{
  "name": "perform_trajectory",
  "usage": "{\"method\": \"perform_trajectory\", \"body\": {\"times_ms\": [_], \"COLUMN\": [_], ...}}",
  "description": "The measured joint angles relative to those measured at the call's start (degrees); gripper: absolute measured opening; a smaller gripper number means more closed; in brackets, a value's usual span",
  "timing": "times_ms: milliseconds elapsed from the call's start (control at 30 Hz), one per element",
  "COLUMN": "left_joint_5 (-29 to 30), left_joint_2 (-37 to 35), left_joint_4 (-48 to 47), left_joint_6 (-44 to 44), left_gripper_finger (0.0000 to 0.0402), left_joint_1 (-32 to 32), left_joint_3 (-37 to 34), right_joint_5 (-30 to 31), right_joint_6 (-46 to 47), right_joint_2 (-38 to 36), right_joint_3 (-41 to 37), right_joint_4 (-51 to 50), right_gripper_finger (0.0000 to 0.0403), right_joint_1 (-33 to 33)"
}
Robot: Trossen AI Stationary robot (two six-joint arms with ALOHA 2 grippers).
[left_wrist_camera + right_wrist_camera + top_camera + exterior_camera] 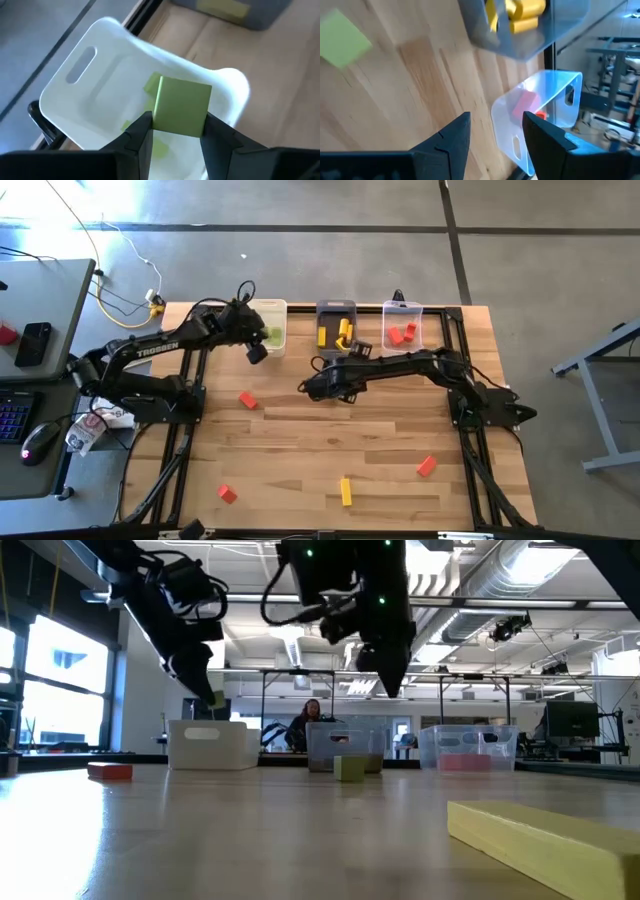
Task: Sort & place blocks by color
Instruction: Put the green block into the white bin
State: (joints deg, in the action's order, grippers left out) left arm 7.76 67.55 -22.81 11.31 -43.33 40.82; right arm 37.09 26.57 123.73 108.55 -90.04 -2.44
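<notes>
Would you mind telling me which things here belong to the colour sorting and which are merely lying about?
Job: green block in left gripper above white bin; grey bin; clear bin; loose red block; yellow bar.
Lying about: computer mouse, phone on side desk.

Bright, even overhead lighting; glare washing the floor [60,210] beyond the table's far left corner in the high view. Backlit from big windows [60,680] and ceiling lights [330,640] in the low view, leaving arms silhouetted. Near yellow block [545,835] softly blurred; wrist views bent at the edges.
</notes>
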Motion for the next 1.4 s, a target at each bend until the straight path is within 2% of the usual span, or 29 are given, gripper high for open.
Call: {"method": "perform_trajectory", "body": {"times_ms": [200,467,967,1400], "left_joint_5": [-1.4,-1.3,-1.3,-1.4], "left_joint_2": [3.7,7.1,8.1,8.1], "left_joint_4": [0.4,0.5,0.3,0.2], "left_joint_6": [-0.8,-1.6,-2.4,-3.2], "left_gripper_finger": [0.0110,0.0111,0.0113,0.0113], "left_joint_1": [-2.7,-4.2,-4.3,-4.3], "left_joint_3": [0.0,0.0,0.0,0.0], "right_joint_5": [2.8,2.7,-4.9,-10.9], "right_joint_6": [3.9,9.6,14.7,28.6], "right_joint_2": [-2.5,-8.4,-17.6,-19.7], "right_joint_3": [-6.9,-16.4,-31.8,-35.2], "right_joint_4": [0.0,1.0,11.5,12.4], "right_gripper_finger": [0.0168,0.0168,0.0168,0.0168], "right_joint_1": [-0.1,-0.1,-1.8,-8.5]}}
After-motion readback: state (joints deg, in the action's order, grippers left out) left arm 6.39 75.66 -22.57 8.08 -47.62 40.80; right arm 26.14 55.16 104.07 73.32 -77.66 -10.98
